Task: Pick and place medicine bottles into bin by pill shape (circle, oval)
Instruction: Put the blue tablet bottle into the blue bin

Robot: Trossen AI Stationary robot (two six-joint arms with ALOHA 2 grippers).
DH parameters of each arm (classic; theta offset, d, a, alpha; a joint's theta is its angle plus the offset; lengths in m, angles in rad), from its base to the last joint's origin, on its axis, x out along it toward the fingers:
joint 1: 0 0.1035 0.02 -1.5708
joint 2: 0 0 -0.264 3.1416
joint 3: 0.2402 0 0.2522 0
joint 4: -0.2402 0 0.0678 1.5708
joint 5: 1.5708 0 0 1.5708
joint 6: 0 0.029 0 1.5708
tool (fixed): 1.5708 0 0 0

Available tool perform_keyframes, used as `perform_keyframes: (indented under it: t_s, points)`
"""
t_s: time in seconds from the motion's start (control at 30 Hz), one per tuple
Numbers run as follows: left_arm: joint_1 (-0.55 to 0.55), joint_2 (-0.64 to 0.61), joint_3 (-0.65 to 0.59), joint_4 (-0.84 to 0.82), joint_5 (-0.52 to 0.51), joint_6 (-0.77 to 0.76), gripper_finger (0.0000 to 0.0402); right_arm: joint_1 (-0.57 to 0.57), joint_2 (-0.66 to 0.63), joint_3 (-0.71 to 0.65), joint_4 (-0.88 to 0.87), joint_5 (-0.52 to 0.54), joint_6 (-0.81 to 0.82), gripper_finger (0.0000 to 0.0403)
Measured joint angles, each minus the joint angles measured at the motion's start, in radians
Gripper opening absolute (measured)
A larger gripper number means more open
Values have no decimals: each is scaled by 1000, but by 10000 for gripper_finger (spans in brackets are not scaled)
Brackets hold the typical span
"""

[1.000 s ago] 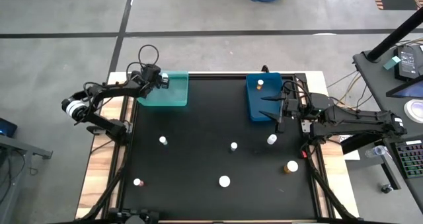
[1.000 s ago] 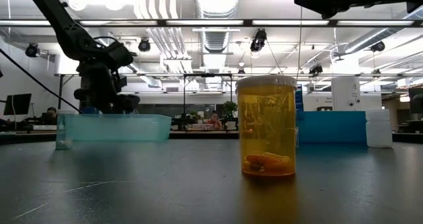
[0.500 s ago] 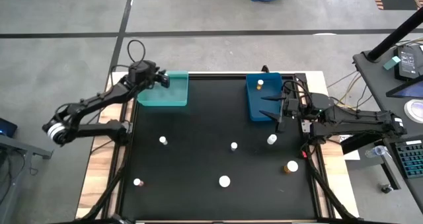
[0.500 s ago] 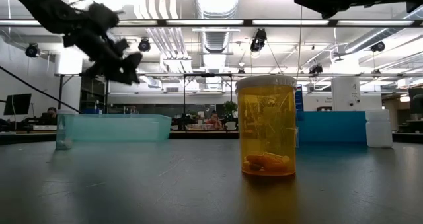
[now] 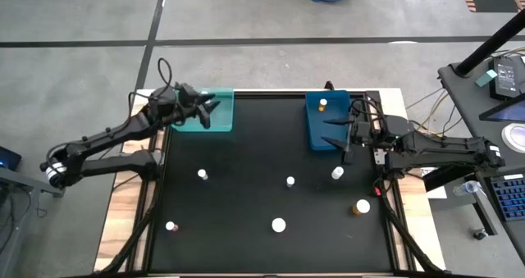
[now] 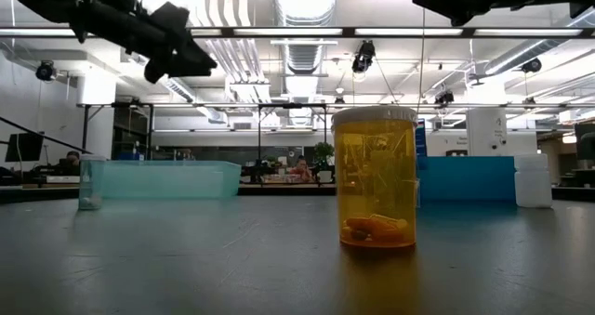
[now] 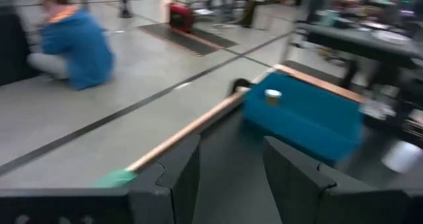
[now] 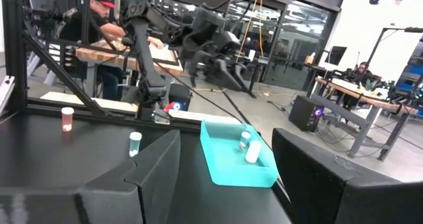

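1. High view: the left gripper (image 5: 207, 107) hangs over the teal bin (image 5: 215, 119), fingers spread and empty. The right gripper (image 5: 334, 134) waits over the blue bin (image 5: 318, 124), spread too. One bottle (image 5: 323, 103) lies in the blue bin; six stand scattered on the mat (image 5: 246, 188).
2. Low view: an amber bottle (image 6: 375, 177) stands in front, the left gripper (image 6: 181, 57) high above the teal bin (image 6: 158, 179).
3. Left wrist view: blue bin (image 7: 304, 115) ahead, a bottle (image 7: 272, 97) inside.
4. Right wrist view: two bottles (image 8: 249, 147) lie in the teal bin (image 8: 228, 159).

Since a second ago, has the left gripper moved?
Yes. The left gripper, open, has shifted from the teal bin's outer edge to over it.
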Motion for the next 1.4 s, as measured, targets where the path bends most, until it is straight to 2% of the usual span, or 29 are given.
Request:
perform_keyframes:
  t_s: [0.3, 0.57, 0.7, 0.77, 0.83, 1.07, 1.4]
  points:
    - [-180, 11, -48, -2, 18, 0, 147, 0, 1, 0, 11, 0, 76, 231]
    - [-236, 26, -71, 6, 18, 18, 147, 3, 15, 0, 2, -2, 223, 231]
    - [-248, 25, -69, -3, 25, -72, 147, 4, 61, 0, -1, -11, 272, 231]
    - [-267, 26, -57, -18, 69, -129, 146, 9, 86, 0, -1, -12, 269, 231]
    - [-299, 26, -37, -72, 119, -157, 144, 10, 110, 0, 10, -13, 249, 231]
    - [-430, 65, 81, -325, 116, -323, 130, 10, 156, 0, 127, -13, 146, 231]
    - [-525, 261, 336, -833, 111, -474, 129, 9, 121, 0, 137, -5, 87, 231]
